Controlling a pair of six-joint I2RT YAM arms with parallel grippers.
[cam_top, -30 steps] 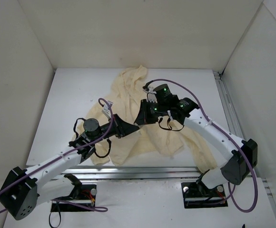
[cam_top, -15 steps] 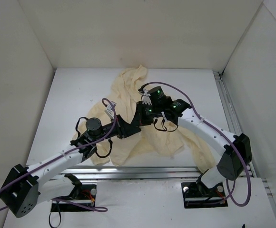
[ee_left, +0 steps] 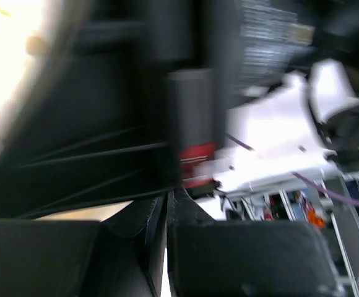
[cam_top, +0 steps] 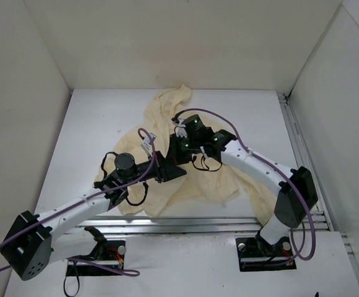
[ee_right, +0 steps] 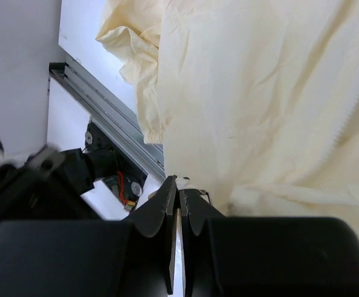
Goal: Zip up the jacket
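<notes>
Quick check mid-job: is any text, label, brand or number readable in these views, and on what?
No text can be read in any view.
jacket: no print or label shows.
white cable tags: too small to tell whether they bear text.
grey striped patch in the left wrist view: perhaps a label, too blurred to read.

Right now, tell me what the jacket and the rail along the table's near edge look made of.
The jacket looks like thin woven fabric, matte cream: it creases and drapes softly. The rail is probably aluminium: silvery, grooved, with a dull sheen.
</notes>
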